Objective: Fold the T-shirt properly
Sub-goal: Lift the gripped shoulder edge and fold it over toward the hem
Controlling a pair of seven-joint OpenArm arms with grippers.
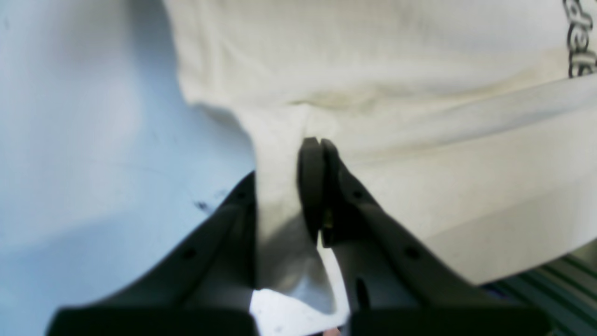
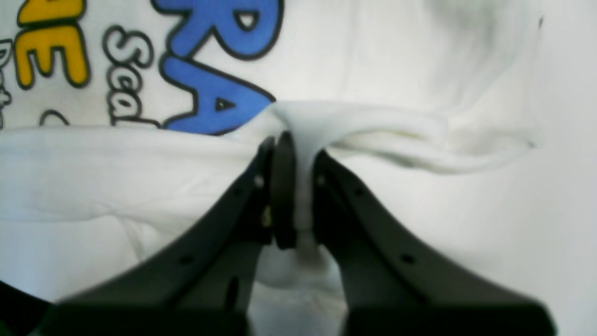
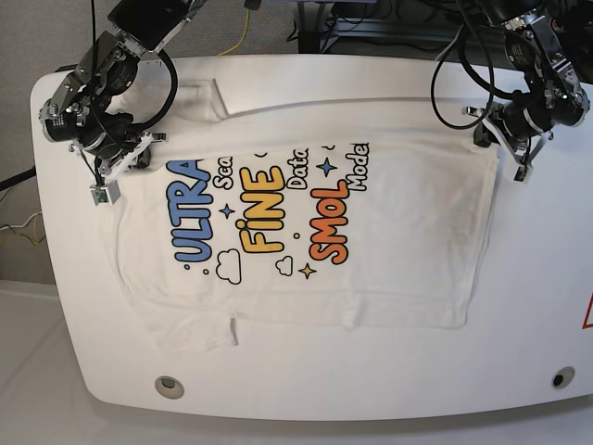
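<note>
The white T-shirt point(image 3: 371, 250) lies print-up on the white table point(image 3: 306, 389) with its far side lifted in both my grippers, its blue, yellow and orange words running across the middle. My right gripper point(image 3: 139, 154), at the shirt's far left corner in the base view, is shut on a pinched ridge of cloth point(image 2: 298, 147) beside the blue letters point(image 2: 210, 102). At the shirt's far right corner, my left gripper point(image 3: 500, 144) is shut on a fold of the plain white edge point(image 1: 298, 149). The cloth bunches up at both grips. One sleeve point(image 3: 199, 97) is drawn up at the back left and the other point(image 3: 195, 334) lies flat at the front left.
Black cables point(image 3: 454, 65) hang from both arms over the table's back edge. Two round holes point(image 3: 169, 387) point(image 3: 562, 377) sit near the front edge. A red marking point(image 3: 586, 315) shows at the right rim. Bare table surrounds the shirt in front and to the right.
</note>
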